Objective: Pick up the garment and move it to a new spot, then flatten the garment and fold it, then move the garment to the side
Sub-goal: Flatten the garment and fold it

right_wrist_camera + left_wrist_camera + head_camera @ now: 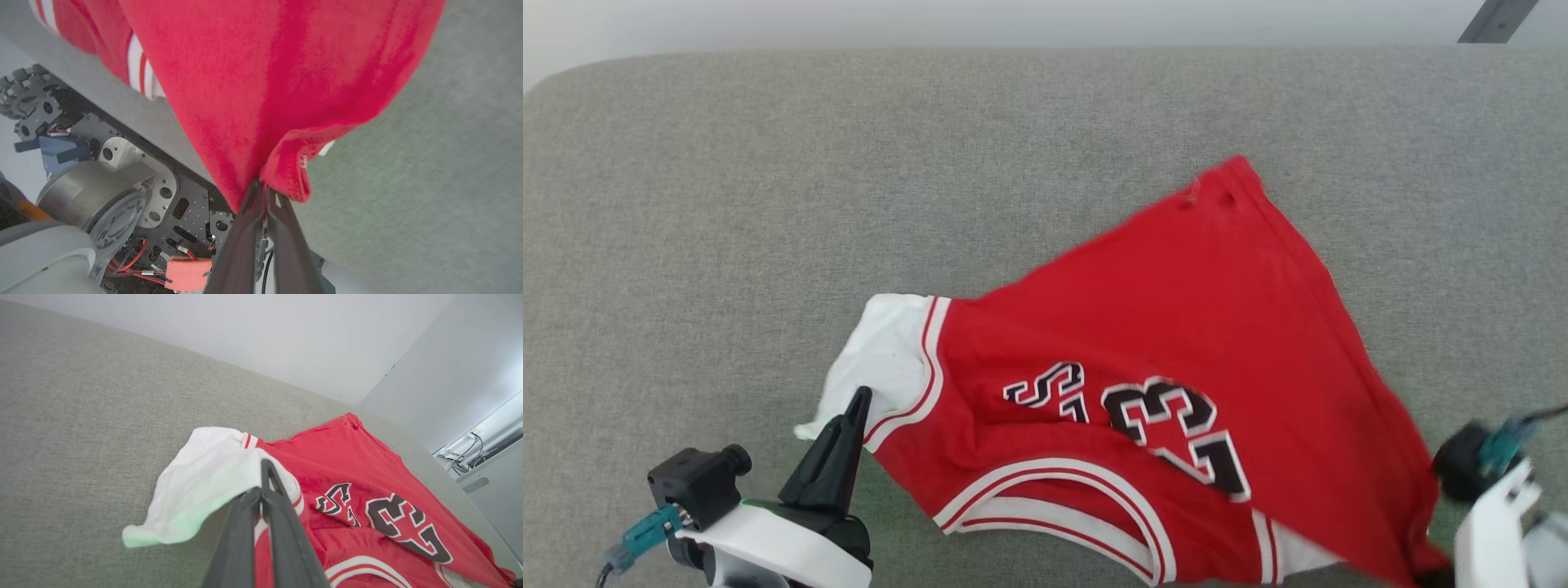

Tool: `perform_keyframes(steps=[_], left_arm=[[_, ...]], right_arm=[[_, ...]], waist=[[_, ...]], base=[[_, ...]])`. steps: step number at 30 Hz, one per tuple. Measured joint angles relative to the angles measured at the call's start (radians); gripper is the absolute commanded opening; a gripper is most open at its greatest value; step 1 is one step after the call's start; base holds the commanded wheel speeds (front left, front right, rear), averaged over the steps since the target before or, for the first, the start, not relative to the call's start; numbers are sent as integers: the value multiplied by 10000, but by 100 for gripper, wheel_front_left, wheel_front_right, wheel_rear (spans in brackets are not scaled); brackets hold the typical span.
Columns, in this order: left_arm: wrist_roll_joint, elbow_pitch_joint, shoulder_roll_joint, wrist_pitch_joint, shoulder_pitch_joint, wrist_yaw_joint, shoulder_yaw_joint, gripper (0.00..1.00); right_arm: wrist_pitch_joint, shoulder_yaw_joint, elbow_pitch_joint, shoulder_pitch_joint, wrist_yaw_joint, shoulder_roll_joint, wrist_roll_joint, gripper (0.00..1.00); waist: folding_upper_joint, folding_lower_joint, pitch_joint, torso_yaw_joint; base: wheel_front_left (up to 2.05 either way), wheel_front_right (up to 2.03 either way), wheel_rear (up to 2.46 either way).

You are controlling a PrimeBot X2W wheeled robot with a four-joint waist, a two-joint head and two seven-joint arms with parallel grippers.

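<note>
A bench [727, 204] covered in grey woven fabric, rounded at its far-left corner, is seen. On it a red garment [1176, 343] is laid at a slant, rumpled, with the number 23 turned up. A white sleeve lies at its left end, and its near-right corner is lifted at the front edge.

Left gripper [859, 398], near left: fingers pressed together, pointing to the far side, tips at an edge of the garment [1176, 343]; grip unconfirmed. Right gripper [263, 185], near right: fingers clamped tight on the garment's hem.
</note>
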Motion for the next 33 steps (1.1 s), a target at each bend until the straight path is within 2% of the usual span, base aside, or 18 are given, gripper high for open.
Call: perform_keyframes(steps=[7, 8, 9, 11, 15, 20, 23, 27, 33], left_arm=[[-6, -115, 15, 71, 130, 59, -82, 0], [-6, -134, 23, 88, 144, 88, -82, 0], [-6, -144, 33, 90, 154, 90, -92, 0], [-6, -173, 40, 94, 157, 102, -109, 0], [-6, -217, 52, 102, 198, 132, -127, 0], [-6, -311, 15, 127, 190, 142, -219, 0], [-2, -307, -52, 132, 118, 82, -295, 0], [40, -199, -178, 128, -107, -17, -403, 0], [54, 69, -318, 77, -355, -182, -456, 0]], right_arm=[[479, -102, -1072, 1106, 0, 589, -332, 0], [481, -173, -1118, 1126, -2, 631, -378, 11], [426, -293, -1164, 1134, 0, 675, -506, 11], [178, -713, -1162, 1123, 0, 857, -784, 99], [-63, -1906, -1304, 1169, -2, 1233, -775, 100], [130, -3561, -1785, 766, -2, 1020, -903, 100], [109, -4136, -1791, -59, -2, 976, -1101, 100], [-144, -3841, -1438, -1456, -2, 1058, -1421, 100], [-696, -2075, 299, -3936, 0, 1630, -1964, 100]], waist=[[0, 0, -109, -98], [0, 0, -118, -112], [0, 0, -123, -122], [0, 0, -122, -124], [0, 0, -119, -105], [0, 0, -35, 32], [0, 0, 76, 185], [0, 0, 298, 448], [0, 1, 784, 803]], base=[[0, 0, 0], [0, 0, 0], [0, 0, 0], [0, 0, 0], [0, 0, 0], [0, 0, 0], [0, 0, 0], [0, 0, 0], [0, 0, 0]])
